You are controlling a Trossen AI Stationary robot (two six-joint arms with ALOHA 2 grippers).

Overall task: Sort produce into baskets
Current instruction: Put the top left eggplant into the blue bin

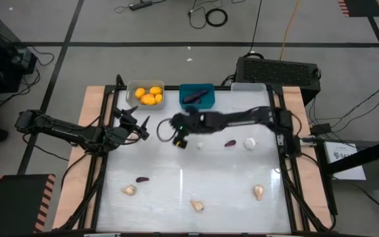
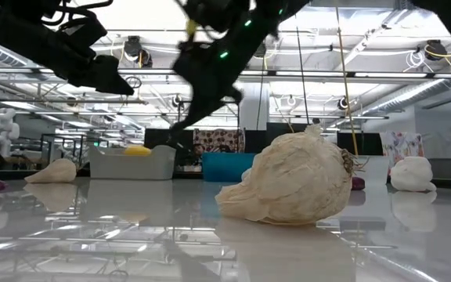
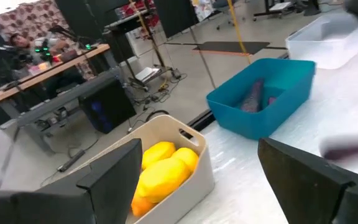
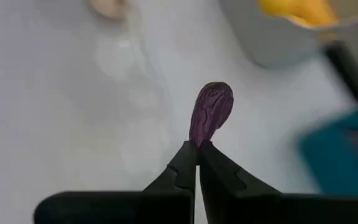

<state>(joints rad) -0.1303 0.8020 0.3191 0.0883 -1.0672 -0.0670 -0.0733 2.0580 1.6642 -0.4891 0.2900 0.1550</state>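
My right gripper (image 4: 197, 146) is shut on a dark purple eggplant piece (image 4: 211, 112) above the table's middle, near the teal basket (image 1: 197, 96); it also shows in the high view (image 1: 171, 128). My left gripper (image 3: 197, 165) is open and empty, just in front of the grey basket (image 3: 185, 155), which holds several yellow fruits (image 3: 163, 168). The teal basket (image 3: 263, 93) holds an eggplant piece (image 3: 252, 96). The translucent white basket (image 1: 249, 89) stands at the far right. Garlic bulbs (image 1: 129, 190) (image 1: 197, 205) (image 1: 259, 191) and eggplant pieces (image 1: 142, 178) (image 1: 230, 143) lie on the table. My right gripper pinches the eggplant piece by its nearer narrow end (image 4: 199, 138), between the free ends of its two fingers. The piece sticks out straight ahead of the fingertips, in line with them. It looks lifted clear of the table.
Another garlic bulb (image 1: 250, 142) lies right of the middle. A large black box (image 1: 278, 69) stands behind the table's far right corner. One garlic bulb (image 2: 288, 188) lies close before the low camera. The table's middle and near part are mostly bare.
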